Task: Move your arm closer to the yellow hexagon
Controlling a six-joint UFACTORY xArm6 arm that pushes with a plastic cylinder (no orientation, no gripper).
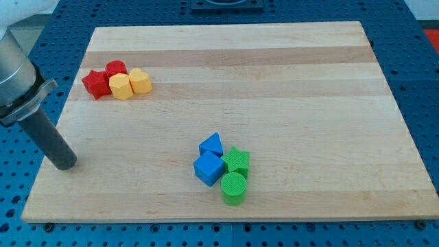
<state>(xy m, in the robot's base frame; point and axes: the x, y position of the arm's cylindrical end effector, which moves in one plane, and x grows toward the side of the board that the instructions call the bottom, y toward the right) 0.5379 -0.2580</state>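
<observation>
A pale wooden tabletop [274,82] fills most of the camera view, lying on a blue perforated base [425,68]. My tip [65,165], the lower end of a dark rod hanging from a grey arm, rests at the tabletop's left edge, roughly two thirds of the way down it. There is no claw on this arm, only the plain rod, so nothing is spread, pressed together or pinched. Near the top left corner sits a tight cluster of four blocks: a red star [95,84] at the view's left, a second red block [116,68] just behind whose shape is hard to make out, a yellow hexagon [121,87] in the middle front, and another yellow block [140,81] touching its right side. My tip is well apart from this cluster, lower down and to the view's left of it. Near the bottom edge, around its middle, a second cluster holds a blue triangular block [212,145], a blue cube [208,169] just below it, a green star [236,161] to their right, and a green cylinder [233,188] nearest the bottom edge.
</observation>
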